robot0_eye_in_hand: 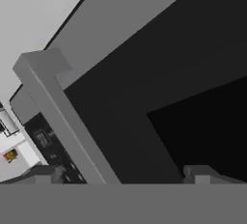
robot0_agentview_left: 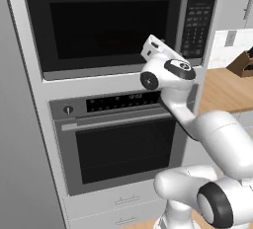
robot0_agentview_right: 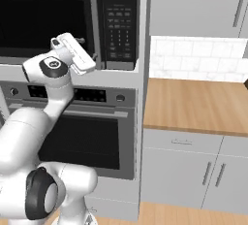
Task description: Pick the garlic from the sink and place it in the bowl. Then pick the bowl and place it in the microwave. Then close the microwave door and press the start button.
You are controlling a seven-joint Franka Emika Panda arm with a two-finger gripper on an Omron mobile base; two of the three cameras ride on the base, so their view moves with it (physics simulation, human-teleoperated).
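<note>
Door shut, keypad still to press.

I have the gripper (robot0_eye_in_hand: pixel 125 175) spread to its widest with nothing between the fingers, hovering right in front of the microwave door (robot0_agentview_left: pixel 106 23), near its lower right corner beside the door handle (robot0_agentview_right: pixel 95 20). The microwave (robot0_agentview_right: pixel 72 18) looks closed, so I judge the bowl and garlic are inside, though the dark glass hides them. What remains is the start button on the keypad panel (robot0_agentview_right: pixel 118 25), just right of the handle; I cannot read which key it is. I would close the fingers, bring the tip square to the panel and push gently. Below the microwave sits the wall oven (robot0_agentview_left: pixel 118 139); right of it runs a wooden counter (robot0_agentview_right: pixel 193 103) with a white tiled backsplash (robot0_agentview_right: pixel 193 59).
</note>
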